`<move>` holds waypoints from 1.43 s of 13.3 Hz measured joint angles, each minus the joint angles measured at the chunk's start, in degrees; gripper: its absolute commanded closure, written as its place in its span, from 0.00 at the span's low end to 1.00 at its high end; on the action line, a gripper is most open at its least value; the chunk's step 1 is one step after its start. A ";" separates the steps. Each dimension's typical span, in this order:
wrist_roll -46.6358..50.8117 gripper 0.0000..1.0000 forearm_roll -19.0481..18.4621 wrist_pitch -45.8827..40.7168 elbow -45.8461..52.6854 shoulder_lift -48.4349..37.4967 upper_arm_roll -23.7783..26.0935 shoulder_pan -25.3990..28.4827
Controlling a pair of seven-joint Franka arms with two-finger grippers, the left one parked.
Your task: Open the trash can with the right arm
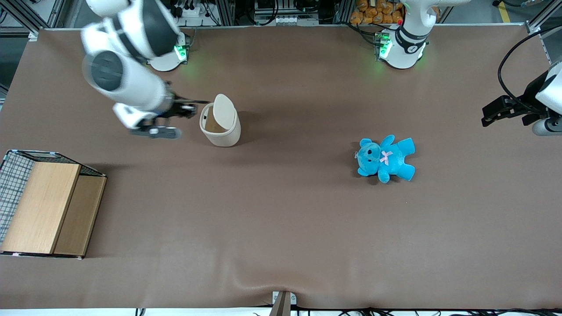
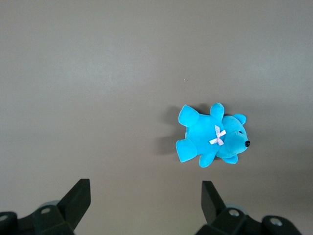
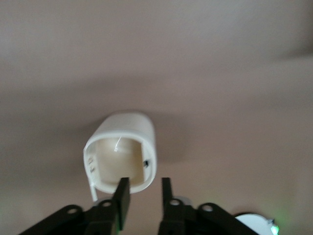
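**Lid up, arm alongside**

Spanning the whole scene, the brown cloth-covered table [image 1: 281,228] carries only a few things. Largest of them is the wood-and-wire box [image 1: 46,204], near the front camera at the working arm's end. The white jointed right arm [image 1: 127,79] with dark grey joint caps reaches down from its green-lit base, and its black two-finger gripper [image 3: 143,196] hangs off to the side of the small cream-white plastic trash can [image 1: 220,125], well above its rim. The fingers [image 3: 122,196] stand a little apart with nothing between them; the grip is released.

The trash can stands on the table toward the working arm's end, farther from the front camera than the box and well apart from the blue plush teddy [image 1: 385,158] lying toward the parked arm's end.

By my reading the task is essentially done: the flat hinged lid [image 1: 224,110] stands raised on edge and the hollow inside shows in both views. What seems left is only drawing the arm clear.

The can's long axis runs vertically, its mouth pointing up.
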 measured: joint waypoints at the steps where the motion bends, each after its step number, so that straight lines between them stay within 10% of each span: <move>1: -1.98 0.00 -0.56 -0.94 1.49 -0.41 -0.13 -2.11; 9: -20.18 0.00 -3.76 -4.58 8.88 -6.50 -1.14 -17.59; 19: -20.76 0.00 -6.55 -14.93 18.46 -6.18 -0.24 -22.30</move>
